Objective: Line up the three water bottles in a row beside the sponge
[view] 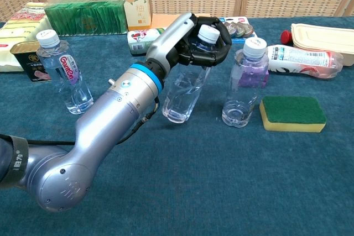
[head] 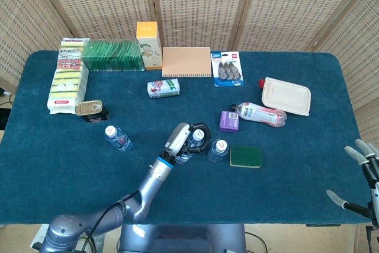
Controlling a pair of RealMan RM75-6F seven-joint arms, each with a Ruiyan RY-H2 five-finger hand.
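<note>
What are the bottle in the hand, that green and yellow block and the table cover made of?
The held bottle looks like clear, glossy thin plastic: you see through it, and the cap is white. The sponge seems soft yellow foam under a coarse green scouring layer, matte. The table cover looks like dark blue cloth, perhaps felt or short-pile carpet, with a fuzzy, unshiny surface.

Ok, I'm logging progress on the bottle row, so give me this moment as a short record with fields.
held bottle: gripped near the cap by the left hand, tilted, just left of the placed bottle
placed bottle: bottle upright directly left of the sponge
remaining bottle: labelled bottle upright far left, untouched
right hand: right hand off the table's right edge, fingers apart, holding nothing
row status: one in place, one arriving, one left
</note>
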